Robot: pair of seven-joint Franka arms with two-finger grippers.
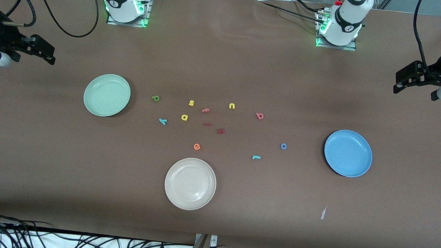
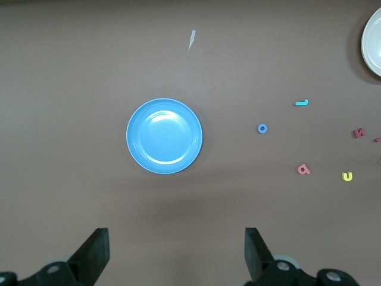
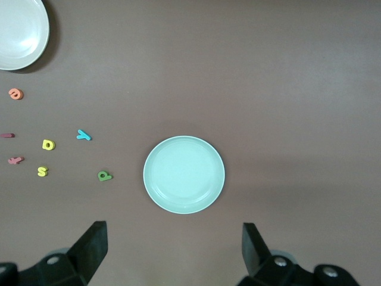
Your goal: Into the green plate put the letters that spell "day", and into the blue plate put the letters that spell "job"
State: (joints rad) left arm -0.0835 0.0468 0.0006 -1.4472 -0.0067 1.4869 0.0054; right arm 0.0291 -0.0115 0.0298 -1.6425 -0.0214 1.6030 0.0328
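across the brown bench [image 1: 226, 60] nothing is sorted yet, and both arms wait with nothing held. left claw [image 2: 177, 256] hangs spread wide over the bare bench at the left arm's end, looking down on the blue plate [image 1: 348, 153]; right claw [image 3: 174, 256] hangs just as wide at the right arm's end, above the green plate [image 1: 107, 95].

between the plates lie the letters, all flat and well apart. an olive letter, yellow "d" [image 1: 184, 117] and teal "y" [image 1: 163, 121] sit nearest the green plate. salmon "a" [image 1: 260, 116], blue ring "o" [image 1: 283, 146] and teal "j" [image 1: 256, 157] sit toward the blue one. yellow "s" [image 1: 191, 103] and "u" [image 1: 232, 106], orange "e" [image 1: 197, 146] and the dark red letters [image 1: 220, 131] mix in among them, with a cream plate [image 1: 190, 183] nearest the camera.

my read: these are thin foam, feather-light, squashy, matte so not slippery, nothing fragile. best pinch across a straight stem or the ring's outer edges, fingertips down to the bench. plates look hard, smooth, glossy, shallow-rimmed.
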